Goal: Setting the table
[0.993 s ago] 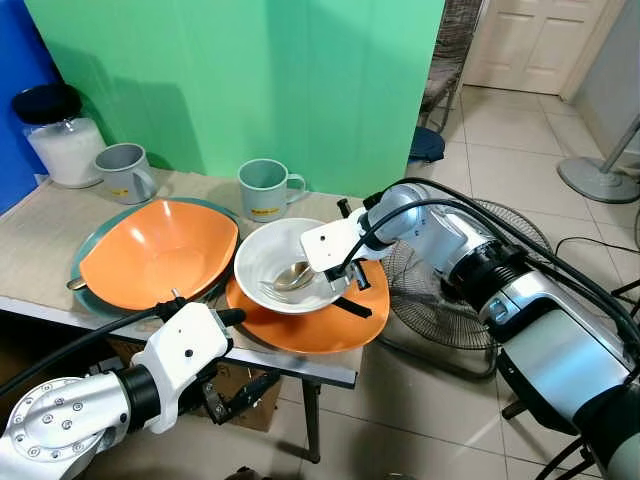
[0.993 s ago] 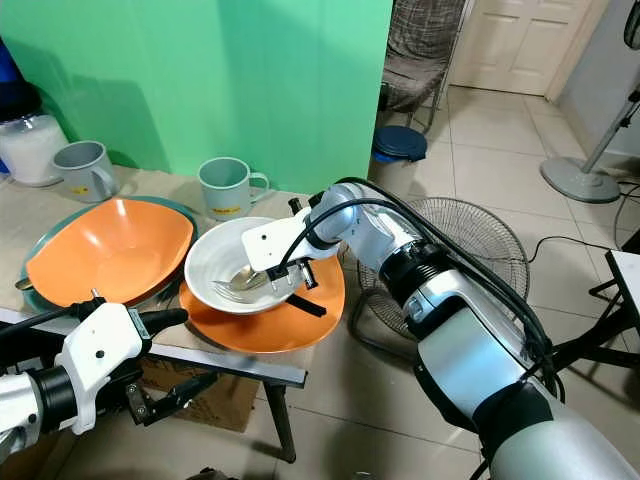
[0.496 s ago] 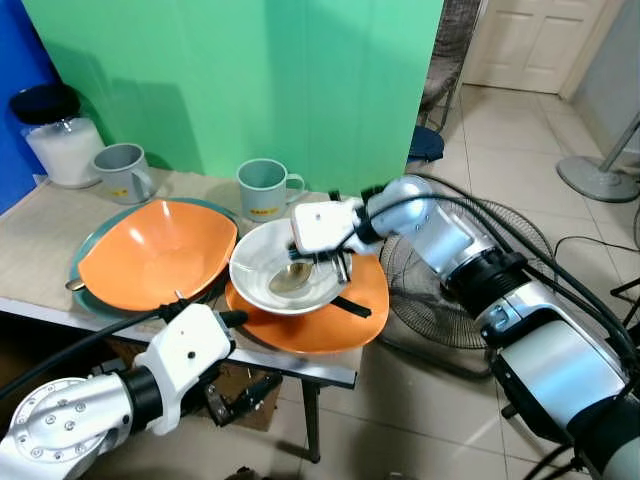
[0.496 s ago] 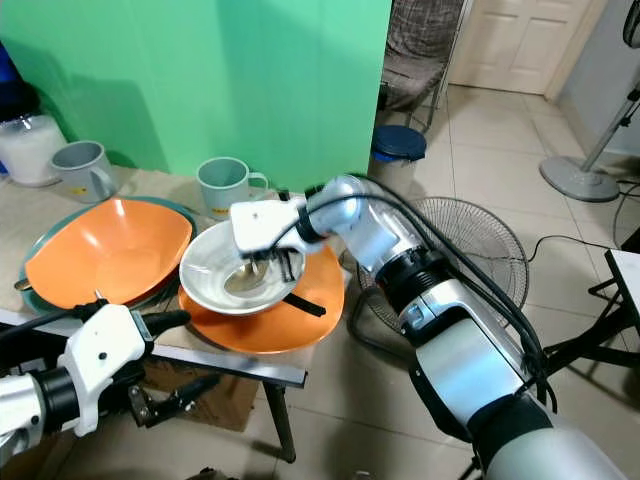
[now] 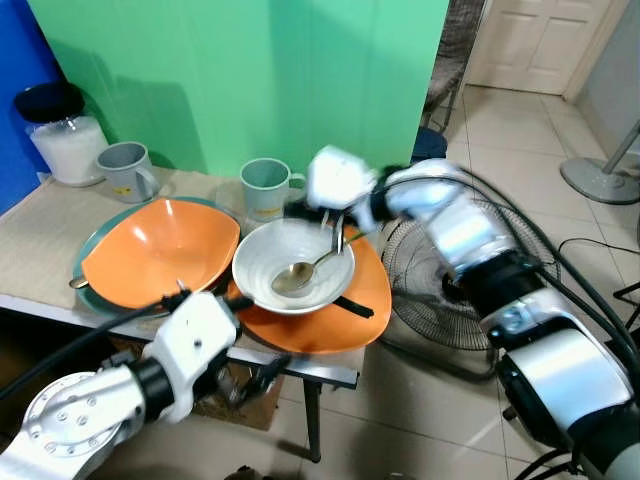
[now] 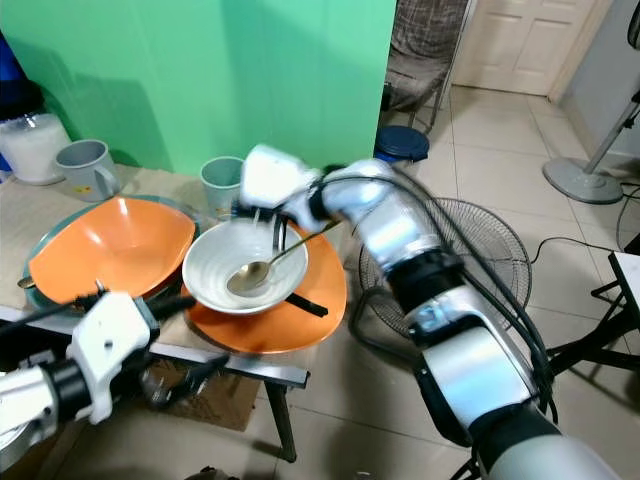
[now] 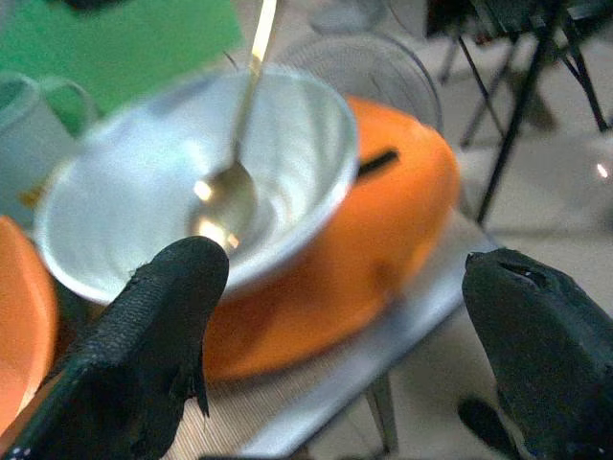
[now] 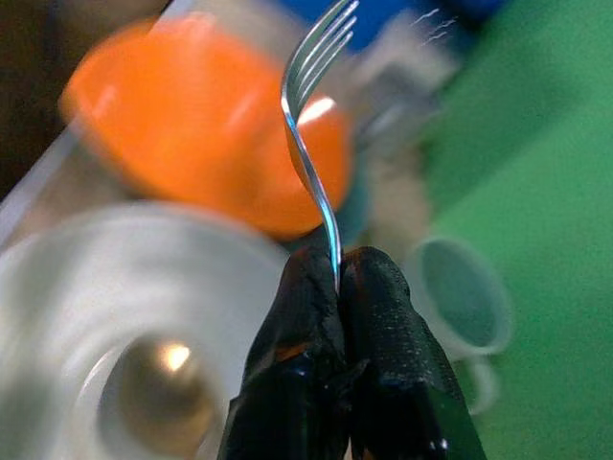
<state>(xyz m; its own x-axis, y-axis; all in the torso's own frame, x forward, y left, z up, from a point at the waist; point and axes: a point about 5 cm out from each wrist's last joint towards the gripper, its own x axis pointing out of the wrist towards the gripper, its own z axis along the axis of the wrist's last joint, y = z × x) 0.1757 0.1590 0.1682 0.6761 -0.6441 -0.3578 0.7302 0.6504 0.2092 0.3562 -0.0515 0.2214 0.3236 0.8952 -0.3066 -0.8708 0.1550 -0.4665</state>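
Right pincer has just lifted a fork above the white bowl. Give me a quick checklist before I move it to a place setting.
1. Grip: right pincer shut on the thin silver metal fork, pinched at the handle: ok.
2. Fork out of the white ceramic bowl: ok.
3. Silver spoon left lying in the bowl: ok.
4. Bowl seated on the orange plate: ok.
5. Left pincer open, low at the table edge, apart from the dishes: ok.
6. Free spot for the fork: cannot tell.

Around the white bowl [image 5: 292, 278]: two grey mugs [image 5: 264, 187] [image 5: 125, 170], two orange dishes [image 5: 160, 250] [image 5: 340, 310], one spoon [image 5: 305, 272] inside it, one fork [image 8: 311, 144] above, one jar [image 5: 60, 135] far behind.
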